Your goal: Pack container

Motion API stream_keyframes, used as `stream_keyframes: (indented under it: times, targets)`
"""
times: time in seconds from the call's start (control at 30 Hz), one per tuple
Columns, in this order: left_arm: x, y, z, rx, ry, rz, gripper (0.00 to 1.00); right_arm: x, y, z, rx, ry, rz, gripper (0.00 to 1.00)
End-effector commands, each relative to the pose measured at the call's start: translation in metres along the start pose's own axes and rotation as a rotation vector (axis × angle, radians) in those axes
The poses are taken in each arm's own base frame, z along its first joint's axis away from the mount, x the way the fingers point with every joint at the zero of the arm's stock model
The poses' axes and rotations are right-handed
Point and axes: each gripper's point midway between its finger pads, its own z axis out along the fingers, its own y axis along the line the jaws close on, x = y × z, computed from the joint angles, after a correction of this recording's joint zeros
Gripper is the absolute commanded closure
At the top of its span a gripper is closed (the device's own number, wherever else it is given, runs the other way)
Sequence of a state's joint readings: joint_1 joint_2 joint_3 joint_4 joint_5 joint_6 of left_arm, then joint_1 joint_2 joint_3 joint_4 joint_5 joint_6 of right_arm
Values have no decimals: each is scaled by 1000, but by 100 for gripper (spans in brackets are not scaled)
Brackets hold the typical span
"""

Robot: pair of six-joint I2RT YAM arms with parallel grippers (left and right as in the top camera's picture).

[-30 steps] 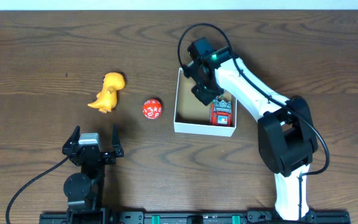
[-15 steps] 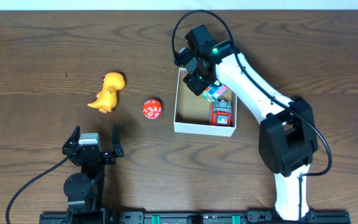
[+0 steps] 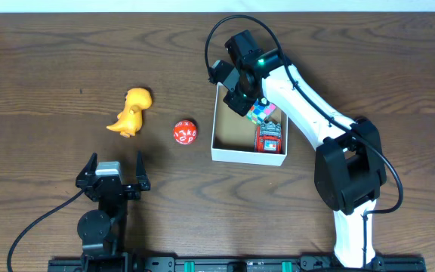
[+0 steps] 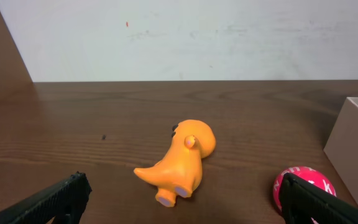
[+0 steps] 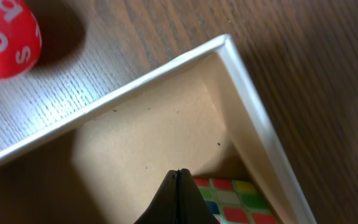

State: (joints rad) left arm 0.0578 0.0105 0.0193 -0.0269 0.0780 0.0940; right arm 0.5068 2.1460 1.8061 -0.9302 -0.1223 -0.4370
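**Arm and Gripper Status**

We find the left arm (image 3: 100,219) folded back over its base, with the left gripper (image 3: 115,160) level and facing forward. Its jaws stand fully apart, and the fingers (image 4: 61,199) grip nothing. We find the right arm (image 3: 300,94) stretched forward and toward its left, its white link running out from the black shoulder. Its wrist (image 3: 242,64) bends downward. The right gripper (image 5: 178,180) points down, jaws pressed together, tips meeting, and it holds nothing.

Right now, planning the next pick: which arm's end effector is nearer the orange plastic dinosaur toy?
Left. The left end effector, open, faces the orange plastic dinosaur toy from the robot's side; the right end effector, shut, hangs over the white-walled cardboard container farther off.
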Motion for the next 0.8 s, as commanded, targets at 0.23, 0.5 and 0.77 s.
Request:
stream_keyframes:
  times: [0.23,0.5,0.77]
  targets:
    - [15,-3,1,15,45,-1,2,13,-7,3,8,35,-57,98]
    - [15,-3,1,15,45,-1,2,18,-8,4,3,48,-49,99]
    - [15,-3,1,15,45,-1,2,24,-6,11,-3,58,-48,99]
